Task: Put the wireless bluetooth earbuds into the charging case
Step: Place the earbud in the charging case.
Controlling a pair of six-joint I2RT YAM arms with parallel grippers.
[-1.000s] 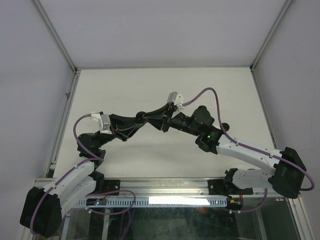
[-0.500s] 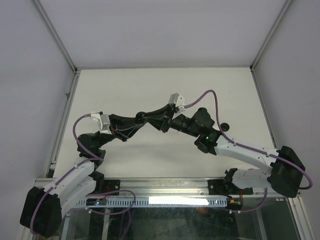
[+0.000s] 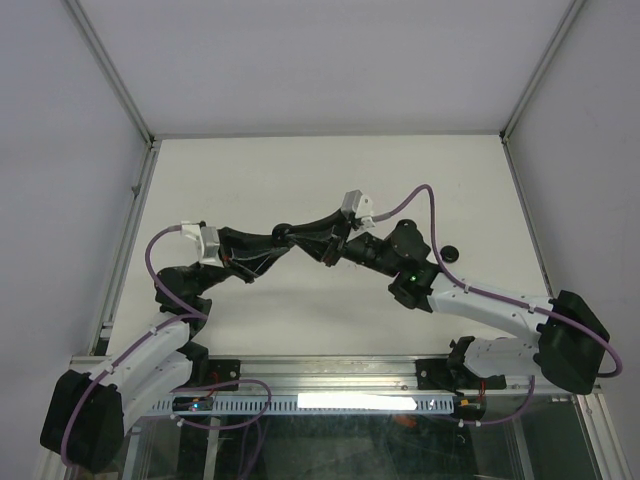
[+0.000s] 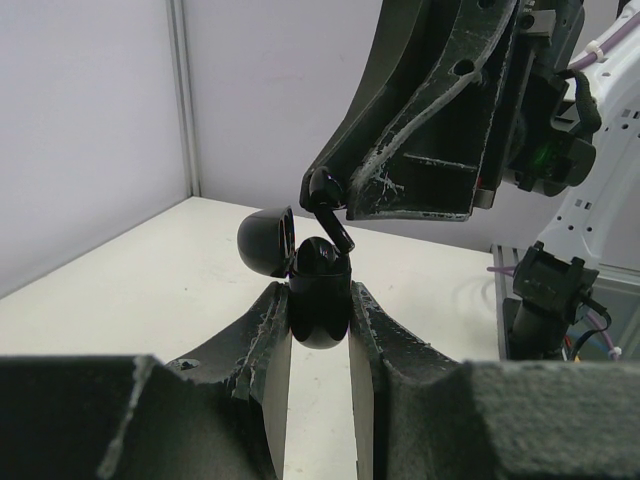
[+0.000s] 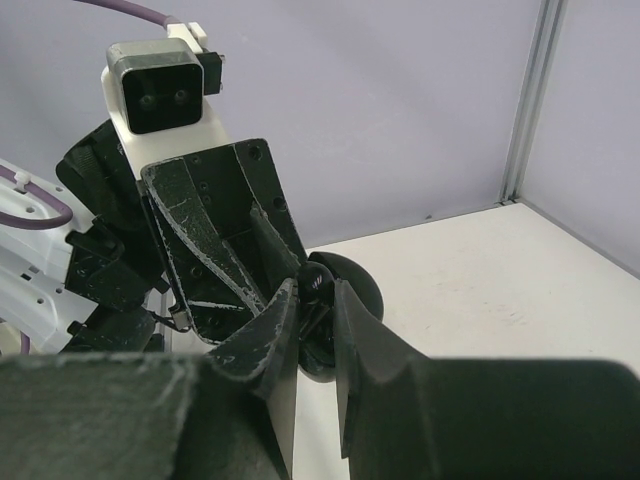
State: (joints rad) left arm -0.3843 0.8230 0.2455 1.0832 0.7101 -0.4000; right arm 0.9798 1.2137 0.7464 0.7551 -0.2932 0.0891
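The left claw (image 4: 318, 296) is pinching the black charging case (image 4: 320, 312) between its two fingers, holding it upright and well off the counter (image 4: 150, 290). The case's lid (image 4: 265, 240) is hanging open, tipped back to one side of the claw, so the mouth of the case is facing up.

Facing that claw, the right claw (image 5: 315, 292) is pointing roughly sideways, pressed tight on a black earbud (image 4: 336, 224). The bud's head is sitting at the fingertips and its stem is reaching down to the rim of the case. Whether the stem is already inside a socket or only resting on the edge cannot be told from here. In the overhead view the two claws are meeting nose to nose over the middle of the counter.

From here the risk is in the alignment. The stem is looking tilted rather than plumb, so it may be catching on the rim – pushing then could be levering the case round in the left claw's narrow grip, or twisting the bud out of the right one. Letting go before the bud is seated would likely be sending it down to the counter. The open lid is also sitting close to the right claw's fingers, and a nudge there could be swinging it shut over the socket.
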